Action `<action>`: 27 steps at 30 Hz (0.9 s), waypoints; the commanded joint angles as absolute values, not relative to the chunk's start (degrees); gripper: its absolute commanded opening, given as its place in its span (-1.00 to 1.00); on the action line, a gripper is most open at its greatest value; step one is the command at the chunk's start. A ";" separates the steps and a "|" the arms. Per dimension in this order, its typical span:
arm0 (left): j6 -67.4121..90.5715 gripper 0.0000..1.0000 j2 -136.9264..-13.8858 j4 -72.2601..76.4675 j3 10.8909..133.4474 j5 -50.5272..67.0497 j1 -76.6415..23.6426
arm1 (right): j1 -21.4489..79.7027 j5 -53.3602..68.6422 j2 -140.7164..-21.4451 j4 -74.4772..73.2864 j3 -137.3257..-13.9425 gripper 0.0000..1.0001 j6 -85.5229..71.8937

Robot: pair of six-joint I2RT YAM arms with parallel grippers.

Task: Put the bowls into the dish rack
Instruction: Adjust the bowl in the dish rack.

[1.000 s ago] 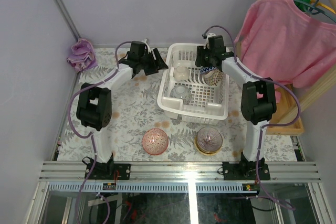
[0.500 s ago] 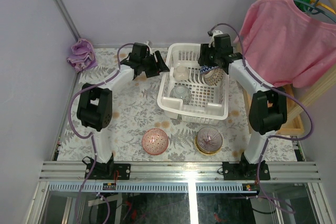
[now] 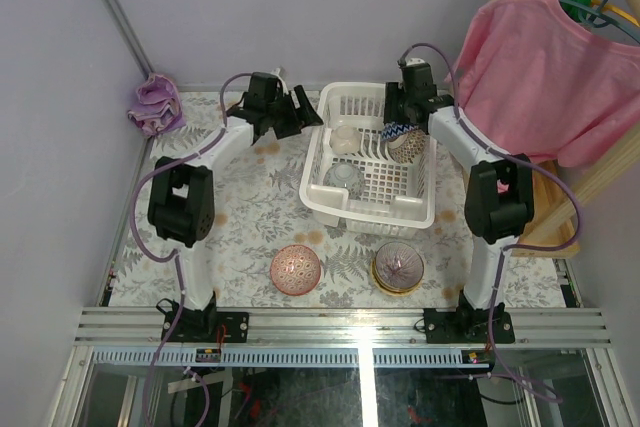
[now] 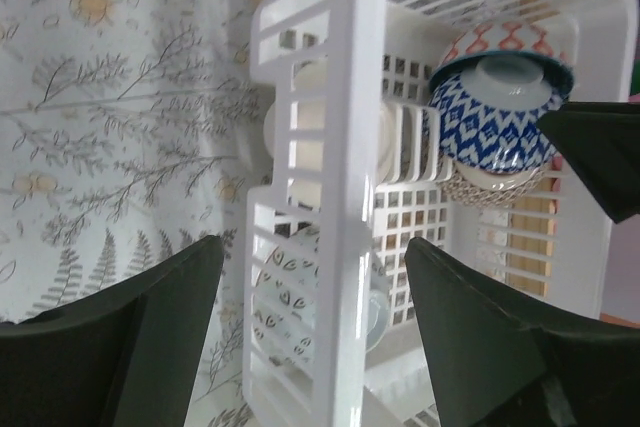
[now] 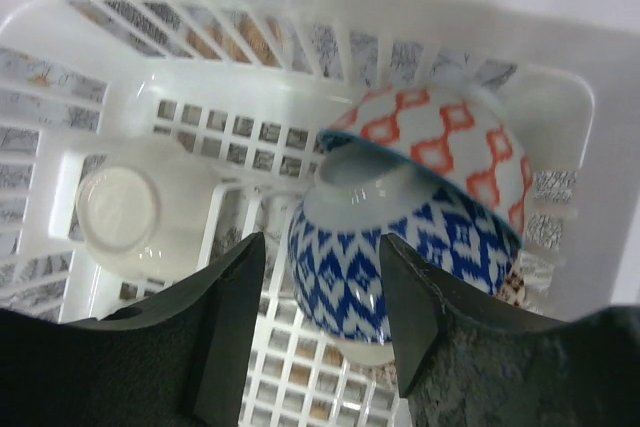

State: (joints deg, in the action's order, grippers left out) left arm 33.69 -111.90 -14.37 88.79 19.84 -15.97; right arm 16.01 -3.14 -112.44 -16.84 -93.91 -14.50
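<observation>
The white dish rack (image 3: pixel 412 209) stands at the table's far middle. In it lean a blue-white bowl (image 3: pixel 404 138), a whitish bowl (image 3: pixel 344 137) and a pale patterned bowl (image 3: pixel 343 175). My left gripper (image 3: pixel 303 109) is open at the rack's far left side, its fingers astride the rack wall (image 4: pixel 352 147) without touching it. My right gripper (image 3: pixel 404 107) is part shut at the blue-white bowl (image 5: pixel 345 272), which rests against an orange-patterned bowl (image 5: pixel 440 147). A pink-red bowl (image 3: pixel 296 268) and a tan-yellow bowl (image 3: pixel 398 267) sit on the table near the front.
A purple cloth (image 3: pixel 155 104) lies in the far left corner. A pink shirt (image 3: pixel 545 77) hangs on hangers at the right, above a wooden frame (image 3: pixel 555 232). Grey walls close the back and left.
My left gripper has stayed at the rack wall and spread wider. My right arm's elbow swung out and back; its gripper has drawn back slightly over the blue-white bowl.
</observation>
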 commanded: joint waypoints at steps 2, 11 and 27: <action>32.99 0.47 -116.92 -14.95 94.54 21.80 -15.70 | 16.08 -7.43 -118.89 -19.42 -102.49 0.11 -10.19; 32.85 0.44 -119.55 -14.69 96.23 23.00 -16.08 | 16.95 -4.07 -123.83 -26.40 -105.32 0.18 -4.99; 33.31 0.39 -119.65 -13.80 95.93 23.03 -16.39 | 22.69 14.63 -121.45 -32.90 -104.13 0.07 3.60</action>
